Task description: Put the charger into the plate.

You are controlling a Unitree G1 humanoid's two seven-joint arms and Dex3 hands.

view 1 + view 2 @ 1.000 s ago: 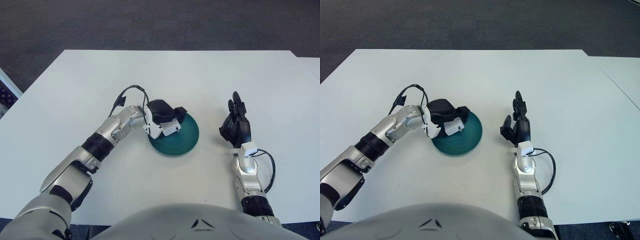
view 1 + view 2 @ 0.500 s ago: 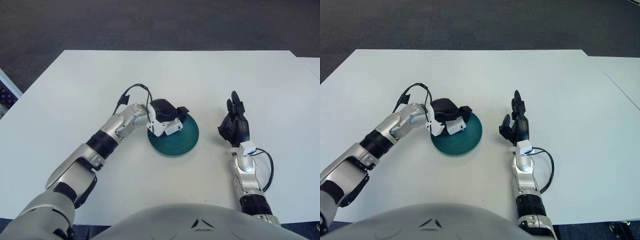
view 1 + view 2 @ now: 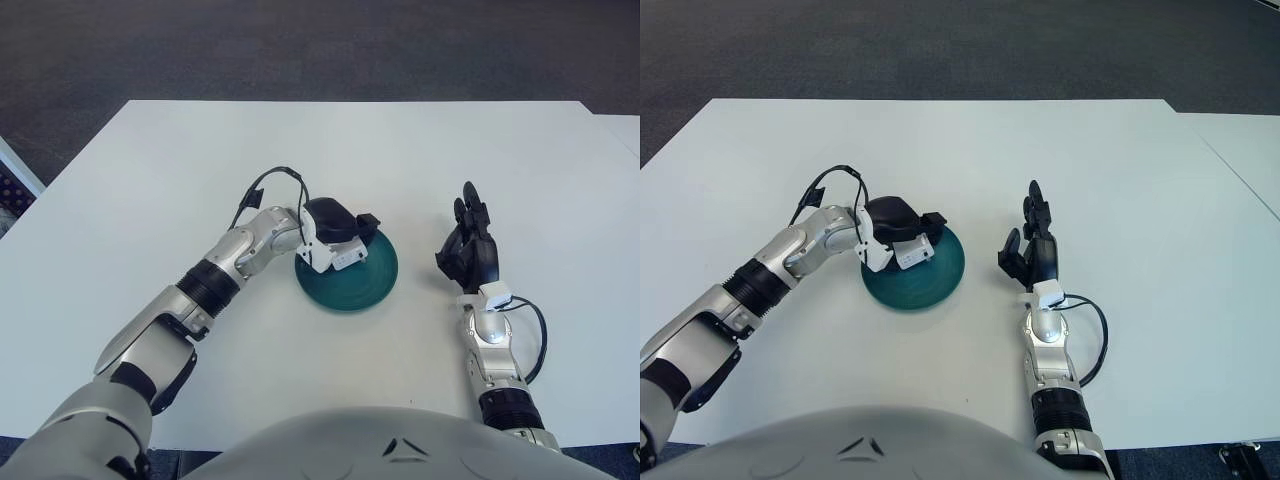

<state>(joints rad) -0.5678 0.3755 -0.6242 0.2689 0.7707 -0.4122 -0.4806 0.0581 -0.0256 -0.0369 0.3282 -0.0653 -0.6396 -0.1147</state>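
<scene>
- A white tabletop (image 3: 180, 170) is seen from above, with dark carpet (image 3: 300, 45) visible beyond its far edge.
- A round teal plate (image 3: 352, 278) is placed near the middle of the tabletop.
- The left hand (image 3: 335, 225) is positioned over the left rear part of the plate, reached in from the left by a silver forearm. Its dark fingers are curled around the charger (image 3: 346, 258).
- The charger, a small white block, is held at the underside of the left hand, above the left part of the plate. Whether the charger touches the plate surface cannot be told.
- A black cable (image 3: 262, 186) is looped above the wrist of the left arm.
- The right hand (image 3: 470, 248) is shown to the right of the plate, apart from it. It is held upright with the fingers pointed away from the robot and loosely extended; nothing is gripped by it.
- A second black cable (image 3: 535, 340) is looped beside the right forearm, near the front edge of the tabletop.
</scene>
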